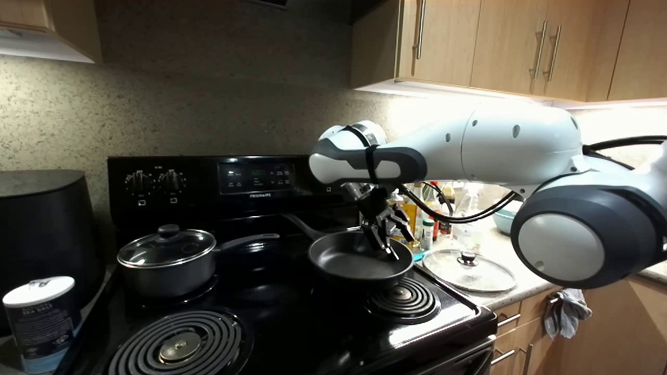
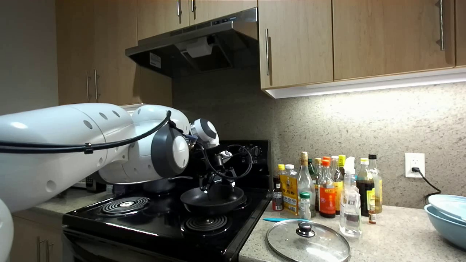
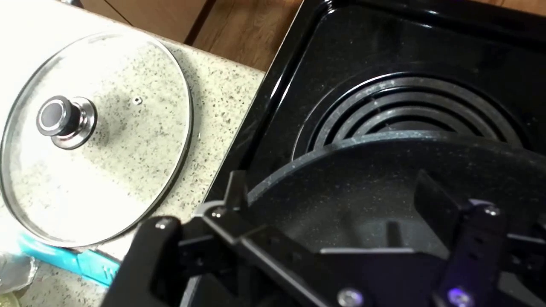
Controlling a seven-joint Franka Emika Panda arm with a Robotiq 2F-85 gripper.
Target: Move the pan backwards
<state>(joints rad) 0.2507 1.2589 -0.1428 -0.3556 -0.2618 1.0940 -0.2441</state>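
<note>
Wrist view: the pincer [image 3: 335,197] hung spread wide over the black pan [image 3: 362,181]. A glass lid [image 3: 111,149] lay beside the stove [image 3: 349,47].

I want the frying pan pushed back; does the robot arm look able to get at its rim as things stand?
Likely yes: the pincer stands open at the pan, one finger over its inside, and the glass lid lies aside on the counter. I can't tell whether either finger touches the rim.
</note>
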